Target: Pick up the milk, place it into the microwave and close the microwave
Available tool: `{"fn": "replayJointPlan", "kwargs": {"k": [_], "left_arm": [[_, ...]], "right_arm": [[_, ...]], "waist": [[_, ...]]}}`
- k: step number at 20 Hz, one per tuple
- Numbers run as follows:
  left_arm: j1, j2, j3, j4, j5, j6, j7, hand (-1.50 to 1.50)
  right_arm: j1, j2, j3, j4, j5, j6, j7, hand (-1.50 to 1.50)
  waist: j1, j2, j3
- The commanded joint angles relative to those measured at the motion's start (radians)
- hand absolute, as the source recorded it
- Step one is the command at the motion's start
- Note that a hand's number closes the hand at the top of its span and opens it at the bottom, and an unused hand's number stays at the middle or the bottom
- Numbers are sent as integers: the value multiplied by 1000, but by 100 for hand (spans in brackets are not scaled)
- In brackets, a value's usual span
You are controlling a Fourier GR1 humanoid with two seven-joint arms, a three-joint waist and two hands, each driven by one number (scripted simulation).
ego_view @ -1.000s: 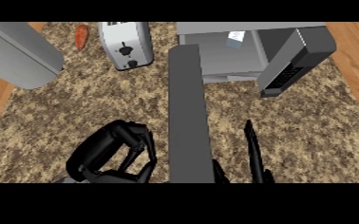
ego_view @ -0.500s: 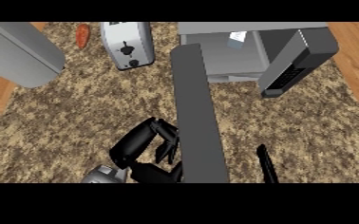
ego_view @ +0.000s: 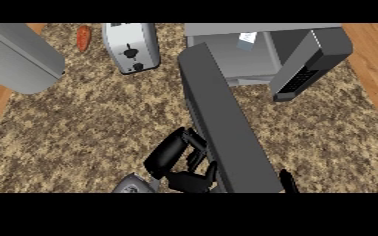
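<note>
The microwave (ego_view: pixel 244 62) stands at the back right with its cavity showing. The milk (ego_view: pixel 247 39), a small white carton, stands inside it near the back. Its long dark door (ego_view: pixel 225 125) hangs open and reaches down toward the lower edge, slanting right. My left hand (ego_view: pixel 173 157) is against the door's left face near its free end, fingers relaxed and touching the panel, holding nothing. Of my right hand (ego_view: pixel 286 180) only an upright fingertip shows at the lower edge, just right of the door.
A silver toaster (ego_view: pixel 131 47) sits at the back, left of the microwave, with an orange carrot (ego_view: pixel 83 37) beside it. A large grey box (ego_view: pixel 26 60) fills the far left. The microwave's dark control side (ego_view: pixel 310 62) juts out at the right.
My left hand has moved right, up to the door. The door's free end has swung to the right. My right hand has sunk toward the lower edge.
</note>
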Motion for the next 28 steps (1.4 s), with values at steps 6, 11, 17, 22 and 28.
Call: {"fn": "replayJointPlan", "kwargs": {"k": [6, 11, 17, 22, 28], "left_arm": [[-134, -12, -166, 189, 138, 191, -67, 150], [-162, -12, -220, 212, 248, 296, -127, 150], [-231, -12, -214, 222, 362, 469, -128, 150], [-308, -12, -217, 251, 438, 553, -115, -150], [-389, -12, -204, 311, 523, 639, -71, -150]], "right_arm": [[-48, -44, 51, -149, -17, -9, -42, -150], [-73, -59, 78, -162, -32, 32, -51, -150], [-99, -94, 58, -163, -57, 49, -52, -150], [-130, -132, 32, -169, -71, 66, -60, -150], [-164, -276, -15, -91, -54, 110, -81, -150]], "waist": [[-35, 14, -5], [-54, 22, -8], [-78, 25, -9], [-105, 37, -7], [-164, 34, -11]]}}
